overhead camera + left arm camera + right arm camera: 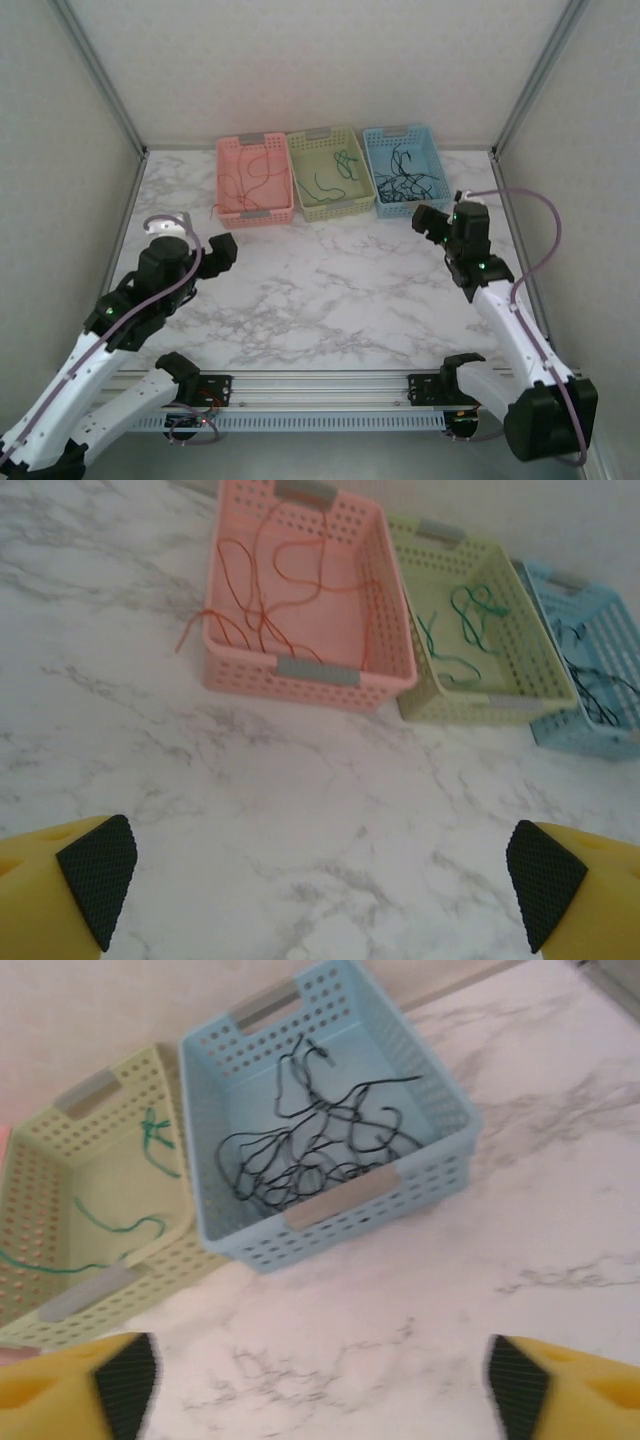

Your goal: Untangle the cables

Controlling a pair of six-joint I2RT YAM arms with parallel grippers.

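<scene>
Top external view takes in the white walls [320, 60], grey corner posts [100, 75] and the smooth marble table [320, 300]. Left wrist view sees thin red cables [265, 590] curled in the holey pink plastic basket [240, 675]. Right wrist view sees black cables [320, 1150] in the blue basket [400, 1210], green cables [155, 1135] in the green basket [160, 1275]. Left gripper [320, 878] and right gripper [320, 1385] gape wide, empty.

Thin red and orange cables [262, 620] lying in loose, overlapping loops inside the pink basket [300, 680], one end drooping out over its left rim. A few curled green and teal cables [470, 610] in the middle green basket [500, 705]. Black cables [320, 1150] heaped in a tangle in the blue basket [350, 1222].
</scene>
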